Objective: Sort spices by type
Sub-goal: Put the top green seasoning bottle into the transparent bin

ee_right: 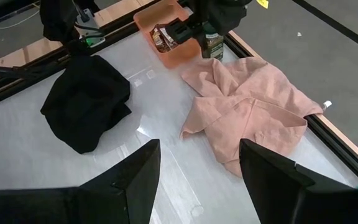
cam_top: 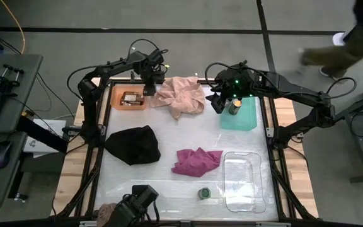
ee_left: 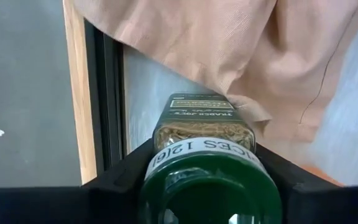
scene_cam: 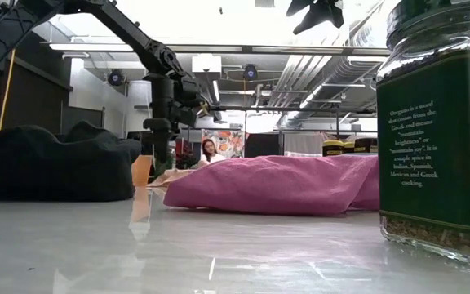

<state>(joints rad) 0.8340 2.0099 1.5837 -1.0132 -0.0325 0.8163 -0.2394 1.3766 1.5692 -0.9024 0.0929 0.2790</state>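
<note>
At the near edge of the table, one green-lidded jar (cam_top: 203,193) is seen standing upright, long axis vertical, just beside the clear tray (cam_top: 244,181); in the low view the same jar (scene_cam: 439,122) fills the right side, its label facing the camera. Just beyond it, the magenta cloth (cam_top: 196,160) lies crumpled at mid-table, and the black cloth (cam_top: 133,144) is heaped to its left, the two well apart. In the low view the magenta cloth hides most of the far table.

Farther back, the pink cloth (cam_top: 181,96) is spread between the orange tray (cam_top: 117,101) and the teal tray (cam_top: 247,120). One brown packet (cam_top: 130,98) is counted lying flat in the orange tray. Yellow-lidded jars (cam_top: 234,105) stand upright in the teal tray, partly under the right arm; their number cannot be told from above, though at least two yellow lids (scene_cam: 343,147) show over the magenta cloth in the low view.

The left gripper (cam_top: 150,85) is held at the far edge between the orange tray and the pink cloth. A second green-lidded jar (ee_left: 207,162) is pinched between its fingers (ee_left: 120,183), lid toward the wrist camera and base pointing away toward the table surface beside the pink cloth; from the right wrist view this jar (ee_right: 214,45) is seen hanging upright at the tray's corner, whether touching the table cannot be told.

The right gripper (cam_top: 219,101) is held over the teal tray's left edge; its fingers (ee_right: 135,180) are about half open with nothing between them.
</note>
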